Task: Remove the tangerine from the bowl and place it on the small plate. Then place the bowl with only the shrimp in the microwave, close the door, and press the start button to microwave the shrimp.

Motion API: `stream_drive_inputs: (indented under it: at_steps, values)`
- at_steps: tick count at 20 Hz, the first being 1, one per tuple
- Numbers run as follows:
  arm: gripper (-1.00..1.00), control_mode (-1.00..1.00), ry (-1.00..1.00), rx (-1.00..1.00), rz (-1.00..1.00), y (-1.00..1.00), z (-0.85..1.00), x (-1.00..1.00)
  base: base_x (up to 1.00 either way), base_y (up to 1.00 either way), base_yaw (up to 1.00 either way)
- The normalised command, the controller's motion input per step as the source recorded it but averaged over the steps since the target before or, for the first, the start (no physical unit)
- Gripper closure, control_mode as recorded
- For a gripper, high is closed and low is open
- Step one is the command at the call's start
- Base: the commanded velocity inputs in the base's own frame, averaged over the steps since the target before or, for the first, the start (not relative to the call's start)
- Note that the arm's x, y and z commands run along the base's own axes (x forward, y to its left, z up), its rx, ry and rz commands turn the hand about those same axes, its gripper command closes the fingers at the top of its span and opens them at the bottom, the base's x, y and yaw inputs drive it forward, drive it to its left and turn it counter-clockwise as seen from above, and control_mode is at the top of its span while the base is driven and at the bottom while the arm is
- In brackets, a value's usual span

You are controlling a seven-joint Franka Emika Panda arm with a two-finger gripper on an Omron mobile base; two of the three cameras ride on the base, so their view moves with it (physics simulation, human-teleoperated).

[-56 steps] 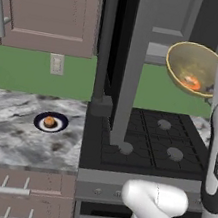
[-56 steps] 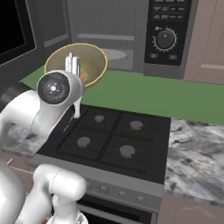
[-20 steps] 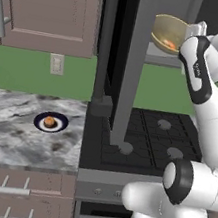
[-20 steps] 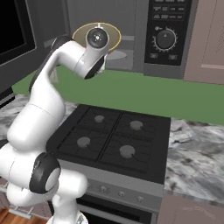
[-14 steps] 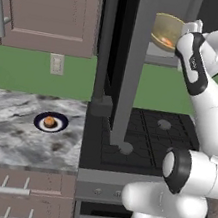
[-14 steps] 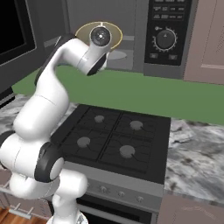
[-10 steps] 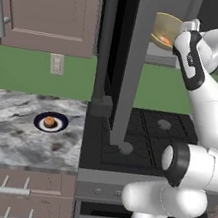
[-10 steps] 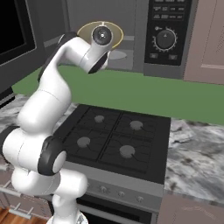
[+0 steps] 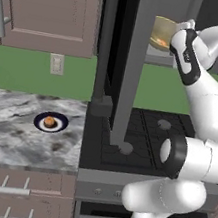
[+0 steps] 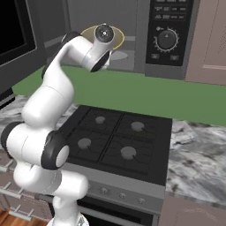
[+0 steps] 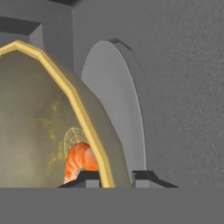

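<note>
The white arm reaches up and forward from the base, over the black stove [image 10: 117,141], with its hand raised to the open microwave [image 10: 145,31] above. The gripper [image 11: 116,177] is clamped on the rim of the bowl [image 9: 162,33]: in the hand view one dark fingertip sits inside the yellow edge and the other outside it, pinching the wall between them. The bowl is yellowish-tan and glossy, held aloft at the mouth of the microwave's grey cavity, and from the right base view its rim [image 10: 117,37] peeks out behind the wrist. The shrimp [image 11: 81,159] lies curled in the bottom of the bowl, orange-pink, close to the inner fingertip. Beyond the bowl, in the hand view, the pale round turntable [image 11: 118,109] of the microwave shows against the grey interior walls. The door [image 9: 115,56] stands swung wide open, seen edge-on as a tall dark slab in the left base view, between the arm and the counter to the left. On that marbled counter [image 9: 20,136], well apart from the bowl, sits the small plate [image 9: 51,122] with its dark rim, and the tangerine [image 9: 50,121] rests on its white centre. The black control panel [image 10: 167,31] with its round dial sits to the right of the cavity.
</note>
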Motion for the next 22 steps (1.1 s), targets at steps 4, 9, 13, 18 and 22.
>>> stream_drive_inputs:
  at_steps: [4,9,13,18,22]
  values:
    - [1.0,-1.0,0.1,0.0,0.02,0.07,-0.03,0.2,0.0,0.0,0.0]
    - [1.0,-1.0,0.12,-0.02,0.04,0.05,0.0,0.27,0.0,0.0,0.0]
    - [1.0,-1.0,0.12,-0.02,0.05,0.0,-0.05,0.23,0.0,0.0,0.0]
    - [-1.0,-1.0,0.07,-0.01,0.05,0.01,-0.16,0.08,0.0,0.0,0.0]
    - [-1.0,-1.0,-0.14,0.0,0.06,0.02,-0.01,-0.12,0.0,0.0,0.0]
